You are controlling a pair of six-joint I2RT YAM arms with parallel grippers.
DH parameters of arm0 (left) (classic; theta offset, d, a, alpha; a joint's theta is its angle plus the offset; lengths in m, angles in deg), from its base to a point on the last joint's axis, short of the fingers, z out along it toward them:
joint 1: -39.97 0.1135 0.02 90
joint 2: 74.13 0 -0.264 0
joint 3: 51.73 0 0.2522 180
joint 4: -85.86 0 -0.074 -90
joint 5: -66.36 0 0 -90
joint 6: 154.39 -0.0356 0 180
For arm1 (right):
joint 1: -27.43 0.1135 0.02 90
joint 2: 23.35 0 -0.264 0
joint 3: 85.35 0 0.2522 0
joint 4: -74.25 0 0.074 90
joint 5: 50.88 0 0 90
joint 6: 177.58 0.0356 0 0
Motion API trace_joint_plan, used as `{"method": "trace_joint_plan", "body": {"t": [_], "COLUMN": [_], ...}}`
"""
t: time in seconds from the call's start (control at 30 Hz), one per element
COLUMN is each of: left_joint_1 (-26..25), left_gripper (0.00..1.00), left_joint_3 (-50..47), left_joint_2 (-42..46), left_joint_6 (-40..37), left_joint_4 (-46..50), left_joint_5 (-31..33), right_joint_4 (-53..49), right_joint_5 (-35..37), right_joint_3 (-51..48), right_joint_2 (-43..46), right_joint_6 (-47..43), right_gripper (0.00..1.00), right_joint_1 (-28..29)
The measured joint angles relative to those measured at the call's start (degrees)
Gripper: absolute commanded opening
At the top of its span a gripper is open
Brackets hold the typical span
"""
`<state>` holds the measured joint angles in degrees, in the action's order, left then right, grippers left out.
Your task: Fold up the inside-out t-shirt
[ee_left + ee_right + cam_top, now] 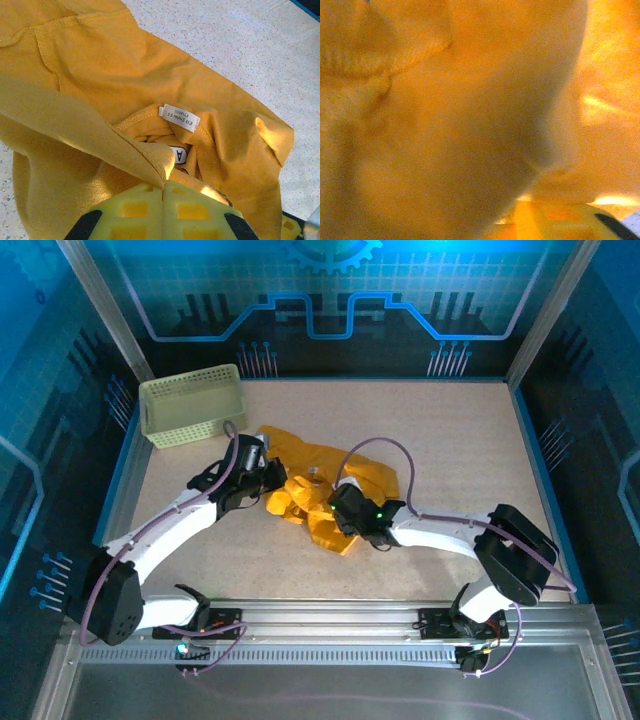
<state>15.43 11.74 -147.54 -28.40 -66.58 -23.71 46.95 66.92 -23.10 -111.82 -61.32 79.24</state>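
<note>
One inside-out t-shirt point(312, 462), crumpled mid-bench point(440, 430), white neck label point(179, 118) showing. My left gripper point(163, 186): jaws clenched on a fold of it. My right gripper point(343, 505): pressed into the cloth, jaws state can't tell. One green basket point(192, 405), far-left corner.

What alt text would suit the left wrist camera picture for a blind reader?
A crumpled mustard-yellow t-shirt lies on a speckled table, its white neck label showing at the collar. At the bottom edge, the yellow-green left pincer is shut on a fold of the cloth.
</note>
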Motion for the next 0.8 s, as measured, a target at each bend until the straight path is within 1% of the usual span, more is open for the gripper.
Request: {"method": "trace_joint_plan", "body": {"t": [0.1, 0.13, 0.23, 0.3, 0.37, 0.47, 0.53, 0.57, 0.6, 0.67, 0.73, 0.77, 0.8], "left_joint_1": [0.0, 0.0, -0.2, -1.6, -4.9, -11.9, -16.5, -18.8, -20.7, -22.7, -22.6, -21.6, -19.9], "left_gripper": [0.00, 0.00, 0.00, 0.00, 0.00, 0.07, 0.13, 0.18, 0.25, 0.40, 0.57, 0.65, 0.67], "left_joint_3": [-0.1, -0.2, -0.9, -1.0, -1.0, -1.1, -1.1, -1.1, -1.1, -1.2, -1.7, -1.9, -2.0], "left_joint_2": [0.0, 0.1, 0.1, 0.1, 0.1, 0.1, -0.4, -1.0, -1.7, -3.0, -3.0, -2.4, -1.8], "left_joint_6": [0.1, 0.1, 0.2, 0.1, 0.0, 0.1, 0.2, 0.2, 0.3, 0.2, 0.2, 0.2, 0.5], "left_joint_4": [0.0, -0.2, -0.8, -0.8, -1.0, -1.7, -2.8, -3.4, -3.8, -3.6, -2.9, -2.1, -1.1], "left_joint_5": [-0.3, -0.6, -1.7, -1.6, -1.2, -1.1, -1.3, -1.3, -1.3, -1.5, -1.1, -0.8, -0.7], "right_joint_4": [-0.3, -0.7, -3.4, -5.9, -8.1, -12.2, -14.3, -14.8, -15.2, -15.6, -15.7, -16.0, -16.1], "right_joint_5": [1.7, 2.3, 4.3, 5.3, 6.4, 6.4, 4.7, 3.6, 2.2, 0.2, -1.5, -2.4, -3.0], "right_joint_3": [0.4, 0.4, 0.4, 0.4, 0.4, 0.7, 1.4, 1.5, 1.4, 0.3, -1.6, -2.6, -3.6], "right_joint_2": [0.7, 1.3, 4.6, 9.0, 14.0, 21.6, 24.8, 25.9, 26.8, 27.7, 27.7, 27.6, 27.5], "right_joint_6": [-0.5, -0.8, -1.5, -2.3, -2.8, -3.0, -2.7, -2.5, -2.2, -1.8, -1.4, -1.1, -0.7], "right_gripper": [0.01, 0.00, 0.00, 0.00, 0.00, 0.00, 0.00, 0.00, 0.00, 0.00, 0.00, 0.00, 0.00], "right_joint_1": [-1.3, -1.6, -2.8, -4.0, -5.6, -9.9, -14.4, -16.7, -18.9, -21.1, -21.5, -21.5, -21.5]}}
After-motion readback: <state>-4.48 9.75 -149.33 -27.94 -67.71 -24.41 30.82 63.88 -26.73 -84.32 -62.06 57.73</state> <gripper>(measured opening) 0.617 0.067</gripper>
